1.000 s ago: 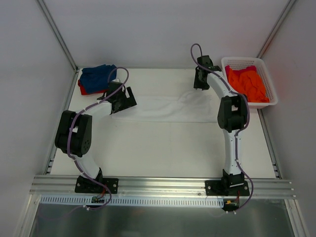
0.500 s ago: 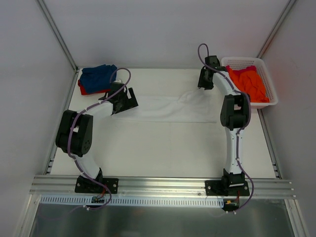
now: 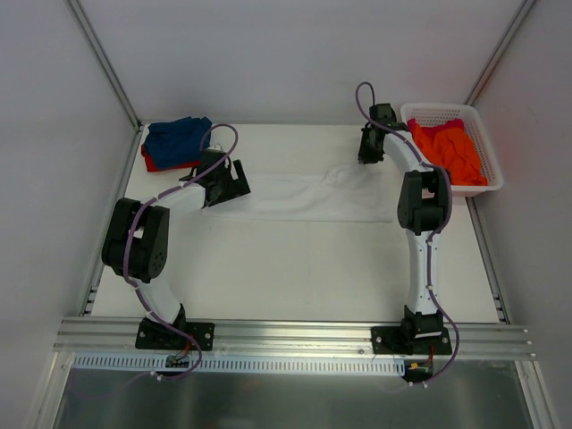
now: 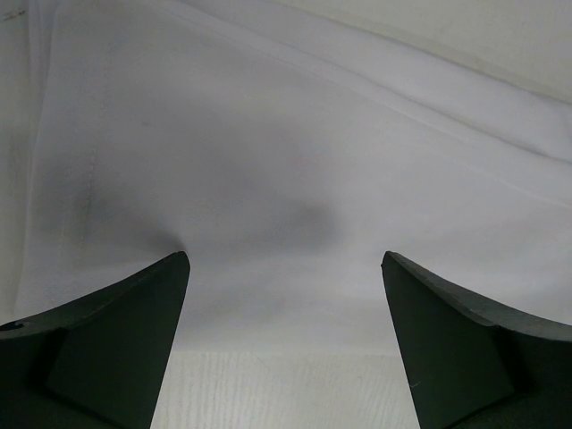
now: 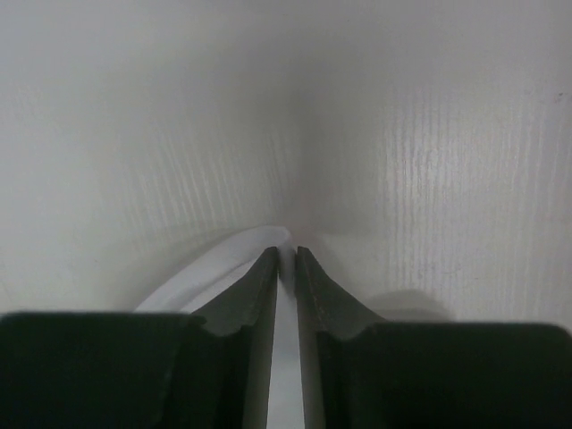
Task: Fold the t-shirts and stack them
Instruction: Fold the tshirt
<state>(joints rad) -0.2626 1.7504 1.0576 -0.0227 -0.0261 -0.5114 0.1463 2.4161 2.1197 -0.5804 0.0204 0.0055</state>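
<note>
Top view: the white t-shirt (image 3: 304, 197) is lying in a flat band across the table (image 3: 295, 268). The left gripper (image 3: 225, 183) is at its left end and the right gripper (image 3: 369, 152) at its far right corner. The blue t-shirt (image 3: 179, 134) is sitting on the red t-shirt (image 3: 149, 164), and the orange t-shirt (image 3: 451, 152) is filling the basket (image 3: 438, 109). The finger gaps are unreadable here.

Left wrist: the fingers (image 4: 116, 349) are standing wide apart over white cloth.

Right wrist: the fingers (image 5: 246, 331) are pinching the cloth's thin edge.
</note>
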